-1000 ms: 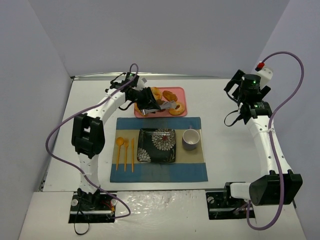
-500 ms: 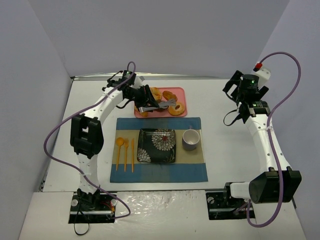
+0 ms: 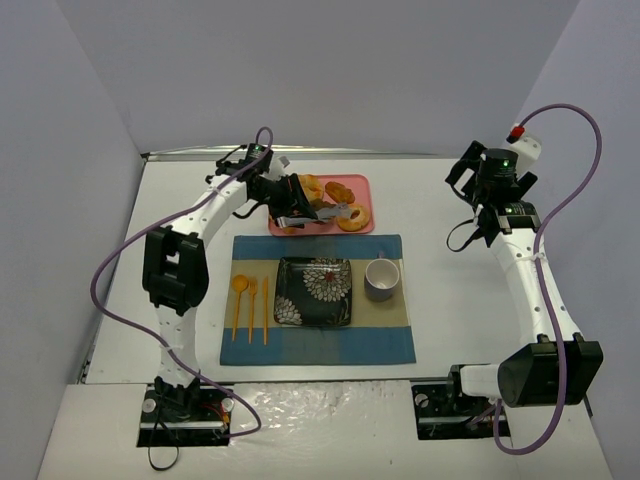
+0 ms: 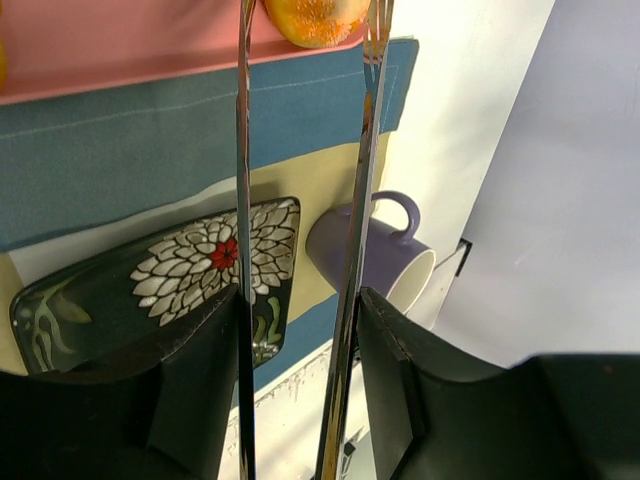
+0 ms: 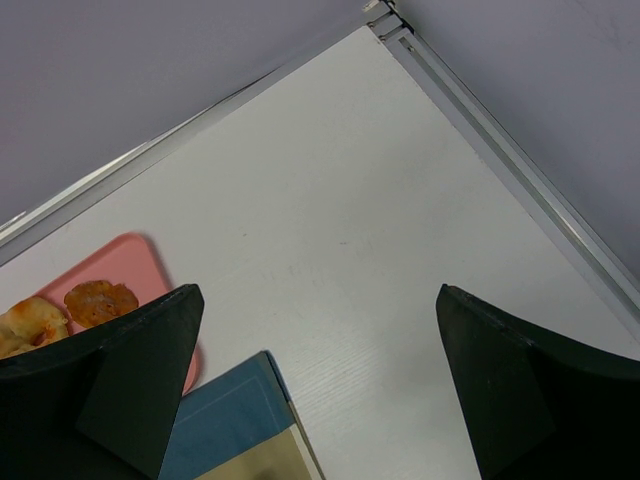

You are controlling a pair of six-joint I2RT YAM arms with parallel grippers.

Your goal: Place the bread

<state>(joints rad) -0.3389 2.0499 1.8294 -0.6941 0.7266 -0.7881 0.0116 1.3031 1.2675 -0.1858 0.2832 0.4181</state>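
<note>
The bread (image 3: 353, 217), a golden ring-shaped bun, lies at the front right of the pink tray (image 3: 362, 182). My left gripper (image 3: 290, 200) hovers over the tray's left part, shut on a pair of metal tongs (image 3: 330, 210) that reach right toward the bun. In the left wrist view both black fingers (image 4: 200, 360) press on the tong arms (image 4: 243, 200), and the tong tips flank the bread (image 4: 315, 15) at the frame's top edge. Whether the tips pinch it I cannot tell. My right gripper (image 3: 478, 185) hangs at the far right, and it (image 5: 320, 300) is open over bare table.
A croissant (image 3: 312, 187) and a brown roll (image 3: 338, 190) also lie in the tray. On the blue placemat (image 3: 318, 340) sit a dark flowered plate (image 3: 314, 291), a purple cup (image 3: 381, 278) and orange cutlery (image 3: 250, 300). Walls enclose the table's back and sides.
My left gripper has shifted slightly over the tray with the tongs, whose arms now stand a little wider apart. The right arm has barely moved.
</note>
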